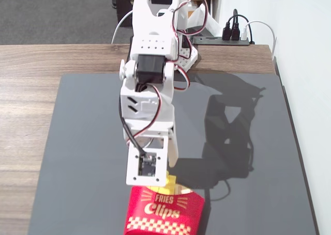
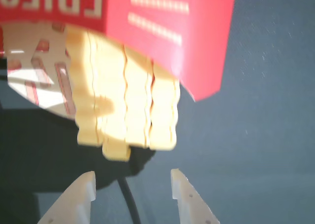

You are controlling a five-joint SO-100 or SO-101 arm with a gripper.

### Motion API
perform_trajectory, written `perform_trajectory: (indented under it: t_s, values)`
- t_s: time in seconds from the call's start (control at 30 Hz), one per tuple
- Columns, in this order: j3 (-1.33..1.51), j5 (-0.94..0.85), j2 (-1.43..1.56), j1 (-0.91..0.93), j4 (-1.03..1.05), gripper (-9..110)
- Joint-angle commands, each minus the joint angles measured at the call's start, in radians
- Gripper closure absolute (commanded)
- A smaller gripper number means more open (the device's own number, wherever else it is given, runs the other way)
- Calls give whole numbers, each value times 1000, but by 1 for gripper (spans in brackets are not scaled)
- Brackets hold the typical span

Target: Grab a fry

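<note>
In the wrist view several pale yellow wavy fries (image 2: 125,111) stick out of the red "Fries Clips" carton (image 2: 167,27), their ends pointing toward my gripper (image 2: 133,182). The gripper is open, its two white fingertips (image 2: 86,184) a short way from the fry ends, with nothing between them. In the fixed view the arm hangs over the carton (image 1: 164,210) near the front of the mat; only a small bit of yellow fry (image 1: 171,181) shows beside the gripper, one of whose jaws shows to the right of the wrist plate.
A dark grey mat (image 1: 248,142) covers the wooden table (image 1: 31,90). The arm's white base (image 1: 183,54) stands at the back edge, with a power strip (image 1: 227,36) and cables behind it. A white wall runs along the right.
</note>
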Motion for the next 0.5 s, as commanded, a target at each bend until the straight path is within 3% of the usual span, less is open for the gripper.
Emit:
perform_trajectory:
  t_s: [0.0,0.47]
  values:
    - [-63,-6,-11,5,-18,81]
    - [-137,17,-112,-18,-49,82]
